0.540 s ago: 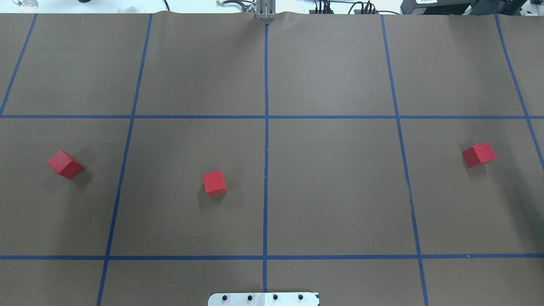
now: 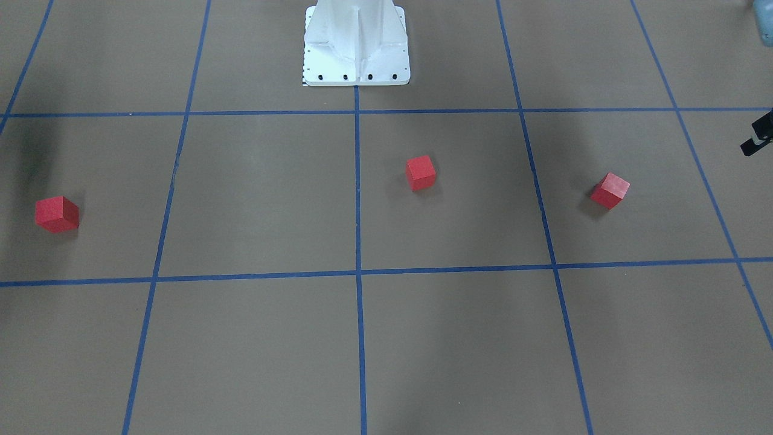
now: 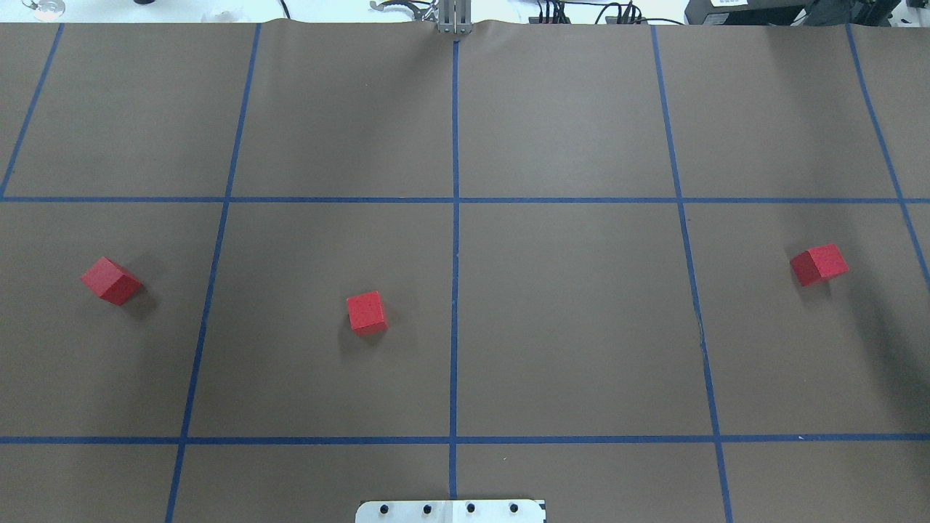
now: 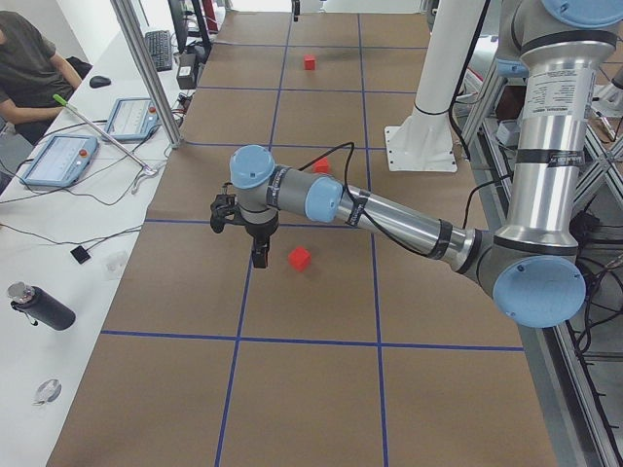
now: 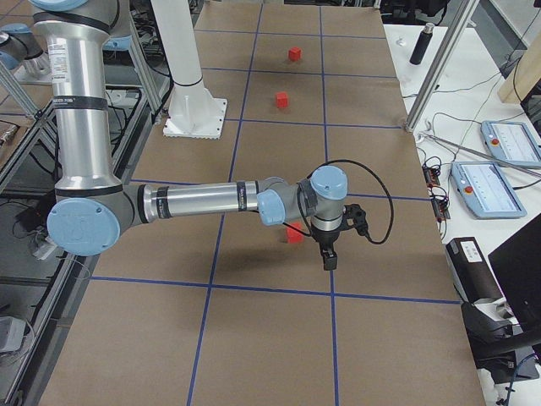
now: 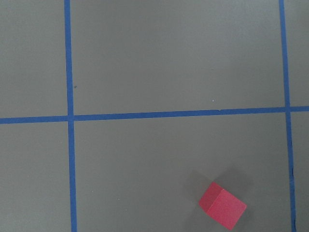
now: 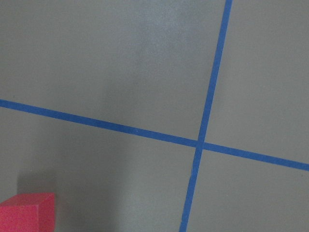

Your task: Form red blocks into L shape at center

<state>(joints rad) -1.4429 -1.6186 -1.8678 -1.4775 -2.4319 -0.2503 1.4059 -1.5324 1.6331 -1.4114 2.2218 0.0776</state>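
Note:
Three red blocks lie apart on the brown floor: the left one [image 3: 110, 280], the middle one [image 3: 366, 312] just left of the central blue tape line [image 3: 454, 319], and the right one [image 3: 819, 264]. Neither gripper shows in the overhead view. In the exterior left view my left gripper [image 4: 258, 257] hangs over the floor just beside the left block [image 4: 300, 258], finger state unreadable. My right gripper [image 5: 330, 260] hovers close to the right block [image 5: 293, 234], and I cannot tell its state either. The wrist views show a block [image 6: 222, 205] and a block corner [image 7: 26, 212], no fingers.
The white robot base [image 2: 356, 48] stands at the table's near edge on the centre line. A seated person [image 4: 29, 58], tablets [image 4: 58, 161], a black bottle [image 4: 39, 306] and a metal post [image 4: 146, 68] line the side bench. Blue tape divides the floor into squares.

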